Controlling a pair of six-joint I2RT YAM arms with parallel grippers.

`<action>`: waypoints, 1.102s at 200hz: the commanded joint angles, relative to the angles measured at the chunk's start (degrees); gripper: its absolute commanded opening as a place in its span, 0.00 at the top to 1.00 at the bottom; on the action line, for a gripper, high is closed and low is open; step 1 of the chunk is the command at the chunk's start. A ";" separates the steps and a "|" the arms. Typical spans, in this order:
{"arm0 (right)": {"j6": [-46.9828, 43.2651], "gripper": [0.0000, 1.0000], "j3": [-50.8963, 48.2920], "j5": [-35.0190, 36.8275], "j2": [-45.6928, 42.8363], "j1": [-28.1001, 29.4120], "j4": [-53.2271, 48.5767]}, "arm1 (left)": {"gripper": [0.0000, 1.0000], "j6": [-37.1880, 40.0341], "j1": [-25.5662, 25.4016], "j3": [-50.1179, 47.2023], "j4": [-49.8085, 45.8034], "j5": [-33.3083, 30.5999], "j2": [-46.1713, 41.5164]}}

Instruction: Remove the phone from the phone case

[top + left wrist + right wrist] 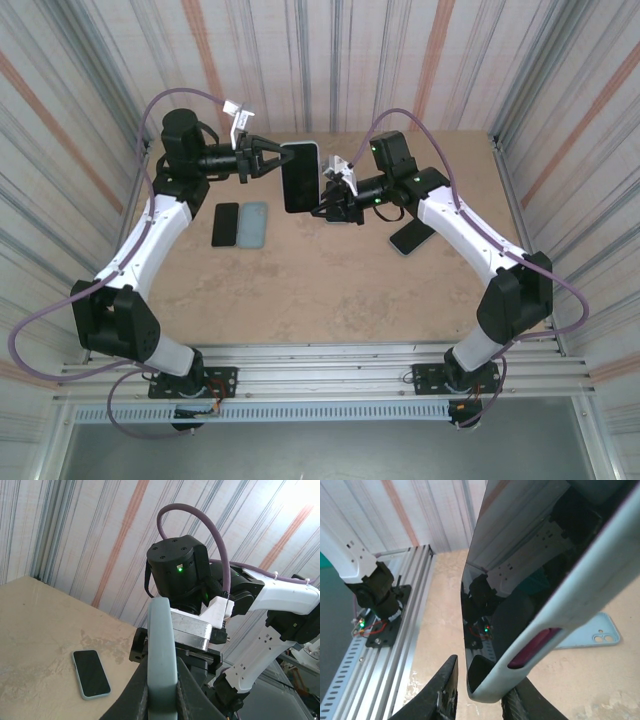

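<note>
Left gripper point(277, 160) clamps cased phone point(300, 178); corner sits between fingers of right gripper point(481, 682), grip possibly incomplete. Next: peel case point(570, 600) off.

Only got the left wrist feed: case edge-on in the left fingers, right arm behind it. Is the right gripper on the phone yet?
Observer: In the right wrist view the right gripper straddles the bottom corner of the cased phone. There's a sliver of gap at one finger, so I can't tell if it's clamped.
Operator: Phone out of the case at all?
Observer: Not visibly. The screen looks seated inside the rim at that corner.
Operator: Anything else lying on the left side?
Observer: In the top view a black phone and a pale blue case lie side by side, just left of the held one.
</note>
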 commanded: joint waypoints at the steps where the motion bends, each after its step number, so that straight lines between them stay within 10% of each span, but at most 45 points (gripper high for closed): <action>1: -2.52 0.73 1.79 -0.36 0.45 0.75 -2.35 | 0.95 0.00 -0.14 0.95 1.90 1.66 -3.19; 220: -10.17 0.88 1.58 10.48 -3.71 4.19 1.17 | 0.97 -0.18 -2.60 0.61 -7.39 5.98 -4.32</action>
